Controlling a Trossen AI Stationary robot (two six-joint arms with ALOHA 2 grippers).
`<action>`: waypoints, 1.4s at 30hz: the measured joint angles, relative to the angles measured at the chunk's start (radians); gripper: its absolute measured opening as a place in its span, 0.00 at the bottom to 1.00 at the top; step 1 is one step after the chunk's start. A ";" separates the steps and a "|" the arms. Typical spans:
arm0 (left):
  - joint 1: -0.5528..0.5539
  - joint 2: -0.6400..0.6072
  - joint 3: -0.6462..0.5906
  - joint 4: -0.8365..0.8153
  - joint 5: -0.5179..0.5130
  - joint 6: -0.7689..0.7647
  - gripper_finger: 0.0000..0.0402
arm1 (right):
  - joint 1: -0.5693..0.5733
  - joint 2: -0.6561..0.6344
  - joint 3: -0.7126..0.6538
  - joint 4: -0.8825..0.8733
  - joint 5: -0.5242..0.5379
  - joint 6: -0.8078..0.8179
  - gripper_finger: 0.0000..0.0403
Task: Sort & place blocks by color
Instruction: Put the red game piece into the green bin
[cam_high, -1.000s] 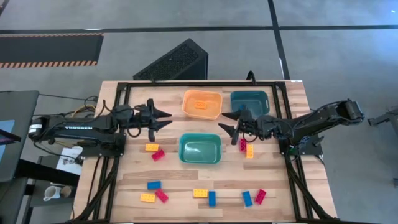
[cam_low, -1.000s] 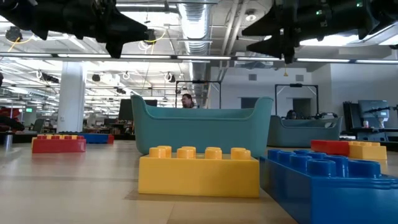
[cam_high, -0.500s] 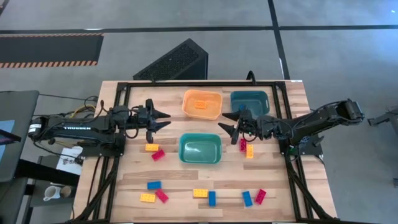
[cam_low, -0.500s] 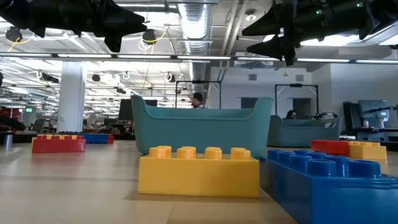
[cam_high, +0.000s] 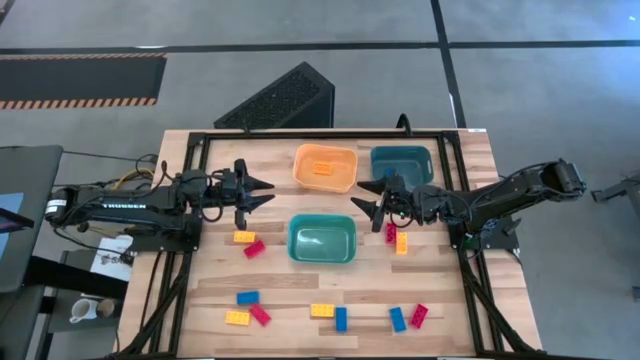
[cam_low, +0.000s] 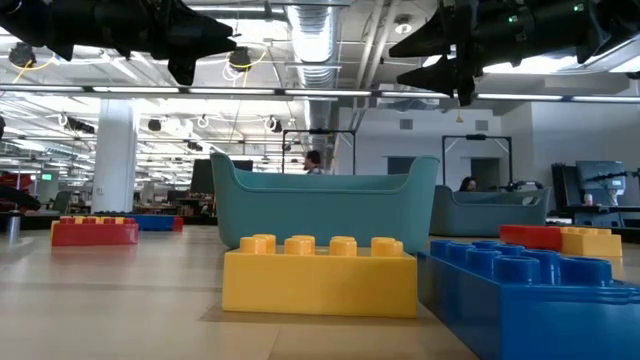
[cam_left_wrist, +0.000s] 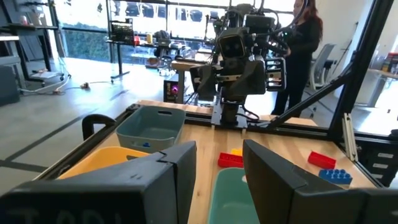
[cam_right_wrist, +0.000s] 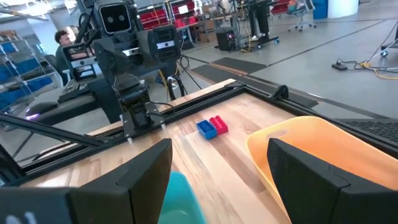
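Red, yellow and blue studded blocks lie flat on the wooden table. A yellow block (cam_high: 244, 237) and a red block (cam_high: 254, 248) lie near my left gripper (cam_high: 262, 192). A red block (cam_high: 390, 232) and a yellow block (cam_high: 401, 241) lie just nearer than my right gripper (cam_high: 362, 198). Several more blocks, among them a yellow one (cam_high: 322, 310) (cam_low: 320, 275) and a blue one (cam_high: 341, 319) (cam_low: 540, 290), line the near edge. Both grippers hover open above the table, facing each other and holding nothing (cam_left_wrist: 217, 174) (cam_right_wrist: 217, 180).
An orange bin (cam_high: 325, 167) with one block inside stands at the far middle, with a dark teal bin (cam_high: 402, 163) to its right. A green-teal bin (cam_high: 322, 240) sits in the centre between the arms. A black frame (cam_high: 190, 140) rims the table. People show in the room beyond.
My left gripper has drawn back a little toward the table's left edge and risen slightly, staying open. My right gripper and the blocks have kept still.
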 joint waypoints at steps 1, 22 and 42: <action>0.000 0.000 0.000 0.000 0.000 0.000 0.29 | 0.000 0.000 0.000 -0.003 0.000 0.000 0.71; 0.000 0.000 0.000 0.001 0.010 -0.026 0.29 | 0.004 0.000 0.000 -0.029 -0.002 0.008 0.71; -0.078 0.000 0.000 0.048 -0.004 0.042 0.29 | -0.049 -0.002 0.358 -1.214 -0.074 0.431 0.71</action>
